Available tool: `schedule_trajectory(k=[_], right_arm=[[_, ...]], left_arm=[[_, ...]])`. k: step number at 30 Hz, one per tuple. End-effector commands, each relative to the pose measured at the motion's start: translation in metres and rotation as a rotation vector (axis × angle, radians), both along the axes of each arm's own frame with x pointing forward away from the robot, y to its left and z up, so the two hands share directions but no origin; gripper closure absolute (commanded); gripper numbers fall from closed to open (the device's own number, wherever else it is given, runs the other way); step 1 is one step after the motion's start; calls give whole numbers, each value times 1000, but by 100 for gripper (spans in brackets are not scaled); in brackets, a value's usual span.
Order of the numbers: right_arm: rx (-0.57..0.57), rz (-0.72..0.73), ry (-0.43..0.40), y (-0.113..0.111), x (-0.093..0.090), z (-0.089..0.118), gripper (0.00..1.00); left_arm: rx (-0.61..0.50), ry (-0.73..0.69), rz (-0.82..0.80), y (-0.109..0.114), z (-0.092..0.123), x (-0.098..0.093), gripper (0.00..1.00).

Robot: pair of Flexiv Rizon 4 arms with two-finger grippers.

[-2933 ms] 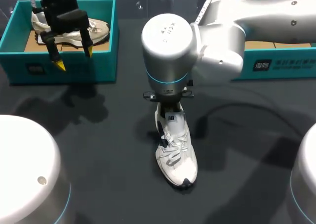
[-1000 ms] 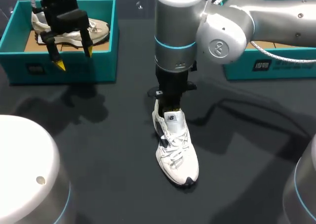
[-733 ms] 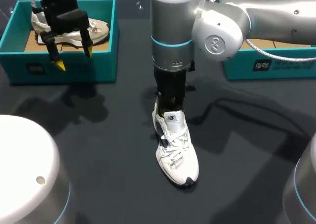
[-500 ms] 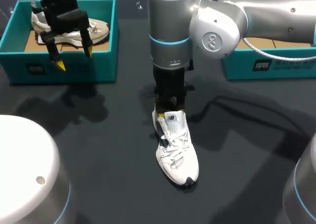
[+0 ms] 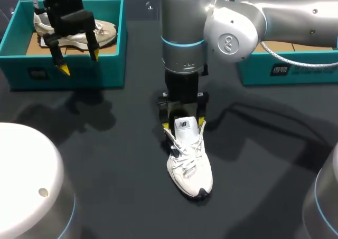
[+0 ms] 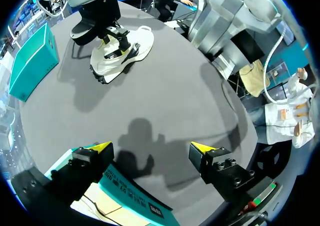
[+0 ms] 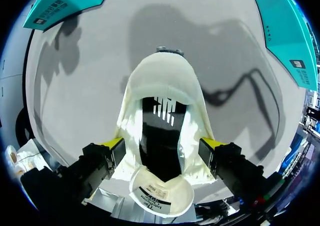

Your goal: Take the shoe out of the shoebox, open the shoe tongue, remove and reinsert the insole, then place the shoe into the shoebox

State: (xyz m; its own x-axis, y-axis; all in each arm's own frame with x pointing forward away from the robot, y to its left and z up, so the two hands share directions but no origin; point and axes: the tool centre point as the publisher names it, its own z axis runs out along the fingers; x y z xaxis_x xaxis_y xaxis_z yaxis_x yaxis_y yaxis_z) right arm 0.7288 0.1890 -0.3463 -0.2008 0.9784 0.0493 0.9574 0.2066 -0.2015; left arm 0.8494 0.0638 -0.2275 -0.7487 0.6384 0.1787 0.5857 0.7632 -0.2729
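Note:
A white shoe lies on the dark table with its toe toward the front edge. Its labelled tongue stands up between the fingers of my right gripper, which is open and straddles the shoe's collar without touching the tongue. From above, the right gripper spans the shoe, whose dark opening shows between the yellow tips. My left gripper hangs open over the front wall of the left teal shoebox, holding nothing. Its wrist view shows the left gripper far from the shoe.
A second, beige shoe lies inside the left shoebox. Another teal box stands at the back right, partly behind my right arm. Two round white robot bases fill the front corners.
My right gripper was shut behind the shoe's tongue and has opened. Its fingers now stand wide on either side of the shoe. The left arm has not moved.

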Motion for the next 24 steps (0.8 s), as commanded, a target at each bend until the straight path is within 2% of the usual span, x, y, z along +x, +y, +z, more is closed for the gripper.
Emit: schedule_trajectory(k=[1,9,12,17,19,24], right_arm=[[11,-2,-12,-5,-6,2,0],[16,-4,-33,-6,-10,8,0],[24,-4,-42,-8,-11,8,7],[36,2,-45,-9,-12,8,9],[42,4,-50,-9,-13,9,16],[55,4,-54,-11,-16,9,13]], left_arm=[[3,1,-1,0,0,1,0],[3,1,-1,0,0,1,0],[3,1,-1,0,0,1,0],[3,1,-1,0,0,1,0],[3,1,-1,0,0,1,0],[3,1,-1,0,0,1,0]])
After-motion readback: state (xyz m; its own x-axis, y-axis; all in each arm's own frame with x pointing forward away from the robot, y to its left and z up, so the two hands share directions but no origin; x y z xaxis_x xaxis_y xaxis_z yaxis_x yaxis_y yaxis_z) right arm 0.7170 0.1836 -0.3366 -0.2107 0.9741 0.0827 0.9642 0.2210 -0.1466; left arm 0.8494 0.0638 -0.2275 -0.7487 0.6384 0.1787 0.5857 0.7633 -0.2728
